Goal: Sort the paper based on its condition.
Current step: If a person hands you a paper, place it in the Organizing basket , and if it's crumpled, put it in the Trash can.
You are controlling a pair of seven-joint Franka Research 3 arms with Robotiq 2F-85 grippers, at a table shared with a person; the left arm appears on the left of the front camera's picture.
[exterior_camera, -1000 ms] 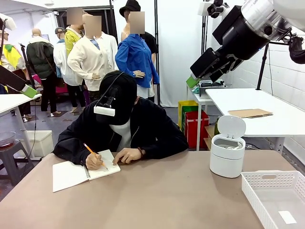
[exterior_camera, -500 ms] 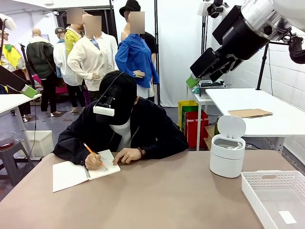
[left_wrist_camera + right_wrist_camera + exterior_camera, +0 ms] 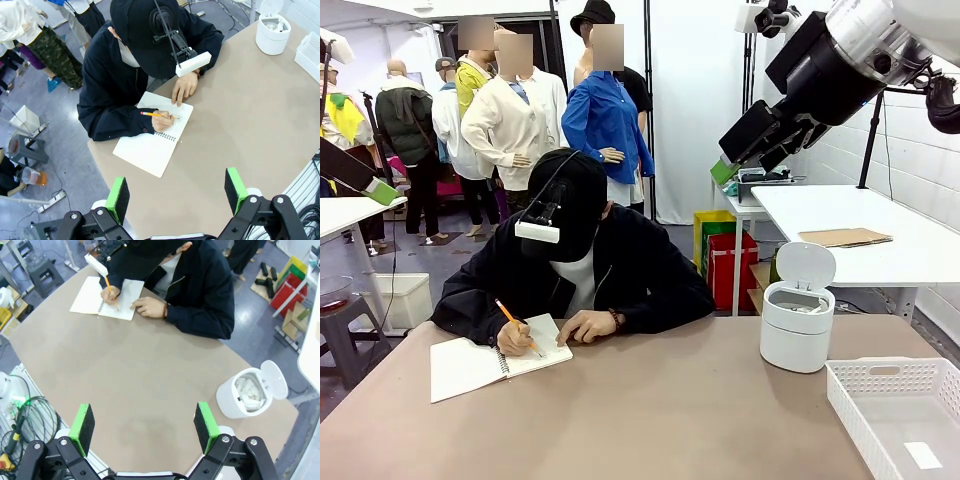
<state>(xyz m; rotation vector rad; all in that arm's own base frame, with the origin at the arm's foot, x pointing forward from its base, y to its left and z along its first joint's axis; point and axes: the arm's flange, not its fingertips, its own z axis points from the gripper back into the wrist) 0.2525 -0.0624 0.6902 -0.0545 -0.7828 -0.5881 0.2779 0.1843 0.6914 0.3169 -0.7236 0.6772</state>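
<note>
**Contents.** Crumpled white paper wads (image 3: 248,390) lie inside the white round plastic bin (image 3: 797,340), whose hinged lid stands up, near the far right of the beige worktop (image 3: 670,420). One flat white paper slip (image 3: 923,455) lies on the floor of the white perforated plastic basket (image 3: 885,366), just beside the bin on the robot's side. No loose paper is seen on the worktop itself.

**Also present.** A person in a dark jacket writes with a yellow pencil (image 3: 515,322) in an open spiral-bound notebook (image 3: 470,370). The person's other hand (image 3: 588,325) rests at the page's edge.

**Hazards (judged).**
- With nothing loose to sort, a descent now could land on the notebook, which is no part of the job.
- It could also meet the person's hands, which occupy the same spot.
- A fresh sheet, once offered, may lie flat on the worktop and slip from the pads.
- A wad may roll toward the edge.
- A wad dropped in the basket, or a slip in the bin, would spoil the sort.

**Left pincer** (image 3: 176,192): jaws spread wide, nothing between the green pads. It hangs high up, left of the notebook and nearer the robot, and touches nothing.

**Right pincer** (image 3: 144,426): jaws spread wide and empty. It hangs high above the bare middle of the worktop, well apart from bin and basket.
</note>
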